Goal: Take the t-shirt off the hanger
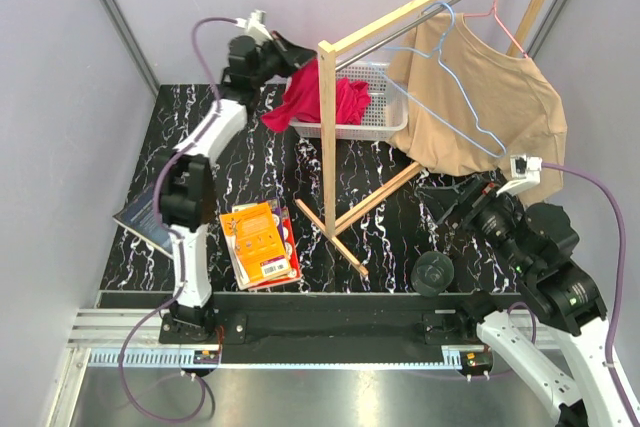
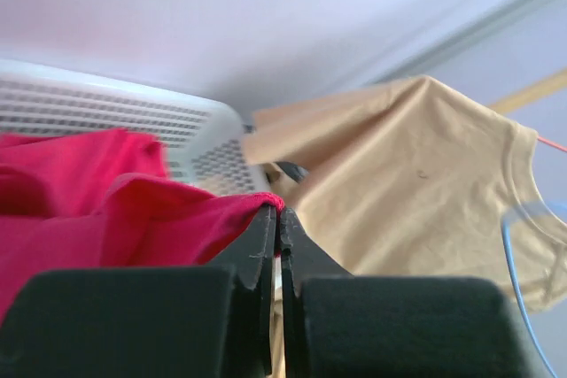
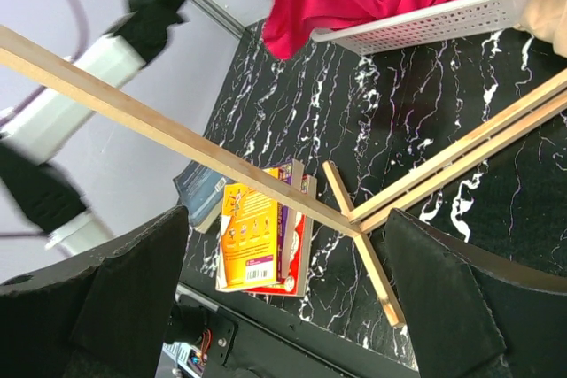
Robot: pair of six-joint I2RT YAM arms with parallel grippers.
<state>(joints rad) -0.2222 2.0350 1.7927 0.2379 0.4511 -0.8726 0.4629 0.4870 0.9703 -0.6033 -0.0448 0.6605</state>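
Red cloth is pinched between the pressed-together fingers of your left gripper (image 2: 276, 216), right at the edge of the red t-shirt (image 1: 322, 97). The rest of that shirt spills over the rim of the white basket (image 1: 378, 122), so you cannot see how much lies inside. Just beside it, the tan t-shirt (image 1: 490, 97) hangs on the pink hanger (image 1: 497, 13). Only the hook and neck of that hanger show. A bare blue hanger (image 1: 470, 117) hangs in front of the tan shirt and looks blurry in the left wrist view. Your right gripper (image 3: 285, 219) is spread wide above the table (image 1: 250, 157), holding nothing. Its finger bases are cut off at the bottom edge.
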